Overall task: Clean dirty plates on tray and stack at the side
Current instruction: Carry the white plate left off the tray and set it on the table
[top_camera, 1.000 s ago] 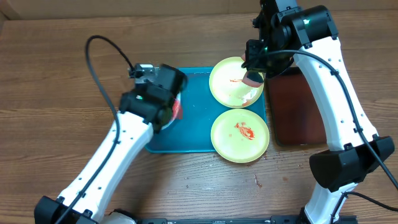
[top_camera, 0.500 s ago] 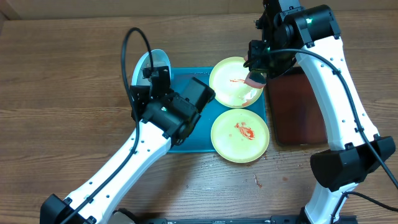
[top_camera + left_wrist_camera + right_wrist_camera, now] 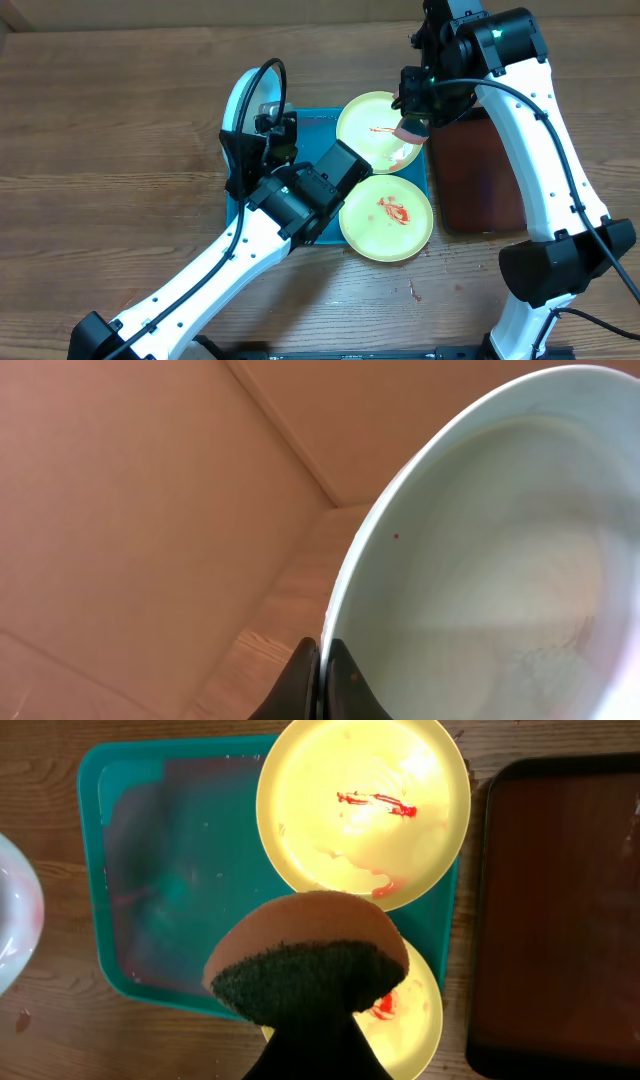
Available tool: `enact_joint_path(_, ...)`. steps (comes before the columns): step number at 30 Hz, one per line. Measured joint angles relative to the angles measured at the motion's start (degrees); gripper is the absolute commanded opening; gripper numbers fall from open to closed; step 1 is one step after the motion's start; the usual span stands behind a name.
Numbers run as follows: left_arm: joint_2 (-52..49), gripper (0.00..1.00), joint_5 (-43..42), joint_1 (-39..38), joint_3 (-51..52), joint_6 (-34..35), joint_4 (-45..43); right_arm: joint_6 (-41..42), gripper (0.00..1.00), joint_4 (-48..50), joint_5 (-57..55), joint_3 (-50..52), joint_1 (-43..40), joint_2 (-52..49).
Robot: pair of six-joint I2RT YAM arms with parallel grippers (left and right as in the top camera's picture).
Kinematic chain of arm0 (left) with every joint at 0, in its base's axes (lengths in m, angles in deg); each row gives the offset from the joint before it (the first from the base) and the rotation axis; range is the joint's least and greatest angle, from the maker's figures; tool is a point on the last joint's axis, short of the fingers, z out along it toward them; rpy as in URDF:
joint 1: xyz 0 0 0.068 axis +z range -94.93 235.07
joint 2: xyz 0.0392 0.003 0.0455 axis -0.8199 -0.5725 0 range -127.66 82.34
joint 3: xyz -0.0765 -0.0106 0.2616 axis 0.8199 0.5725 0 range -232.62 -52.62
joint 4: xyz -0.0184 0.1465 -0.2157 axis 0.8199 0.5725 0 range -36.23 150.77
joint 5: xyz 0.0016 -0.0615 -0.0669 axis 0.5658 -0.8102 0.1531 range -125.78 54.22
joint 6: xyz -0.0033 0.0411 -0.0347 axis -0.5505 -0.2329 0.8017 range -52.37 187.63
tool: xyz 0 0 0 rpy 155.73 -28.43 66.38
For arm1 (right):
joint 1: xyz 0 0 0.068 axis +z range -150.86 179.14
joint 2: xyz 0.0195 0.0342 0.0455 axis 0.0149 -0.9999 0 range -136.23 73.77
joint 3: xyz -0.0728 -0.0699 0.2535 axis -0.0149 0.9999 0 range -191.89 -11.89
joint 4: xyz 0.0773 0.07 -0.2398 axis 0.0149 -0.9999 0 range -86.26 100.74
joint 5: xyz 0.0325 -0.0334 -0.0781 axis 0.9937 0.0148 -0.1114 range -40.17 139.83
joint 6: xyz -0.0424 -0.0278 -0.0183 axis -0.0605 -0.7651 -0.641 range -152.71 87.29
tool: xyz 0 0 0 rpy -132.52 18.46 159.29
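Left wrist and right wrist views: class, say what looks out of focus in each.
Left wrist view: the light blue plate, close to the lens, looks soft. Right wrist view: the sponge is slightly soft; the turquoise tray behind it is sharp.

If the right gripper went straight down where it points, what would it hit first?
Probably the far yellow plate, near its rim, with the held sponge touching first; height unclear.

The left arm (image 3: 200,270) stretches diagonally up from the near left corner, its left gripper (image 3: 320,660) pinched tight on the rim of a plate (image 3: 240,100). The right arm (image 3: 540,150) arches over from the near right, right gripper (image 3: 410,120) pointing down, clamped on a sponge (image 3: 305,960).
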Motion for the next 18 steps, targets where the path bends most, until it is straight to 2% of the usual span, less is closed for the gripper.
enact_joint_path(11, 0.0, 0.04, 0.0, 0.0, 0.0, 0.0, 0.0, -0.7, 0.04, -0.6, 0.0, 0.0, 0.0, 0.0)
enact_joint_path(18, 0.0, 0.04, -6.7, 0.0, 0.0, 0.0, 0.1, -0.8, 0.04, -0.7, 0.0, 0.0, 0.0, 0.0)
